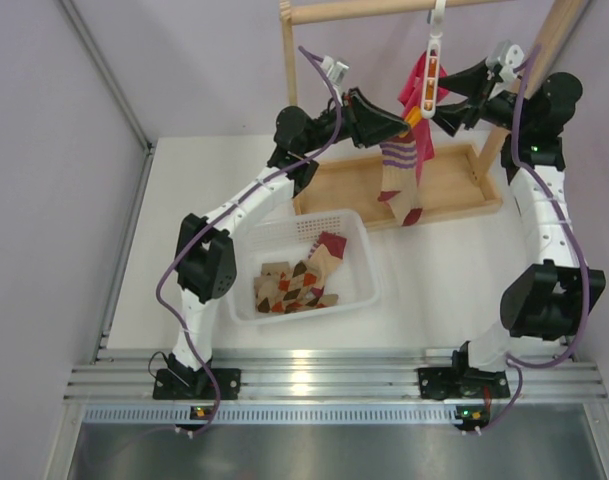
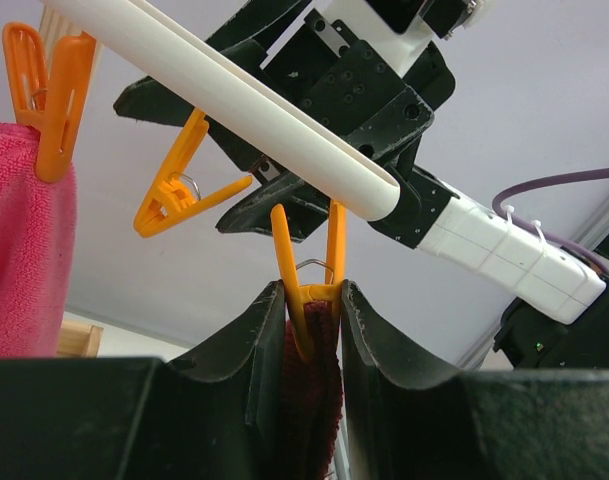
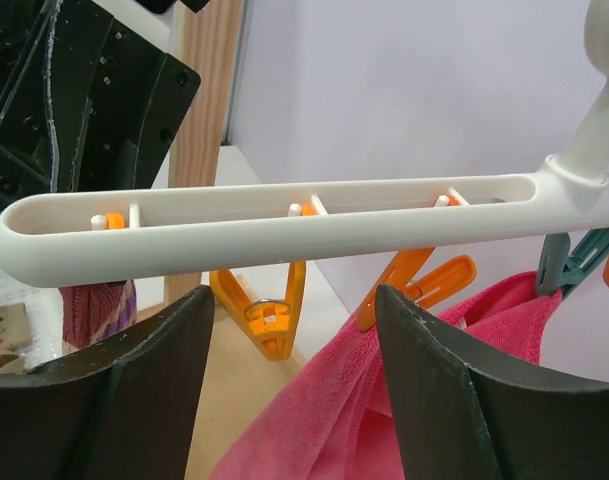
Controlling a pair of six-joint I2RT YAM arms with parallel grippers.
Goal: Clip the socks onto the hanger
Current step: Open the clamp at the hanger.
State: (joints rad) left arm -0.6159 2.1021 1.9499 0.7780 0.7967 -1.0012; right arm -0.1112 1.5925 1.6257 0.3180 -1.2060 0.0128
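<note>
Clenched close under the left wrist camera, the left gripper (image 2: 311, 296) pinches the maroon cuff of a striped sock (image 2: 314, 400), lifting it between the lower ends of an orange clip (image 2: 282, 250) on the white hanger (image 2: 234, 100). It holds the cuff high, probably so the clip can bite fabric rather than air. I cannot tell whether the clip has a firm hold.

The right gripper (image 3: 292, 296) is released, with an orange clip between its open fingers. It hovers just below the hanger bar, likely placed to steady it or work the clip. A pink cloth (image 3: 324, 420) hangs from neighbouring clips.

The hanger hooks on the wooden rack (image 1: 354, 10). Argyle socks (image 1: 294, 280) wait in the white basket (image 1: 369, 290) on the bench (image 1: 434, 270).
</note>
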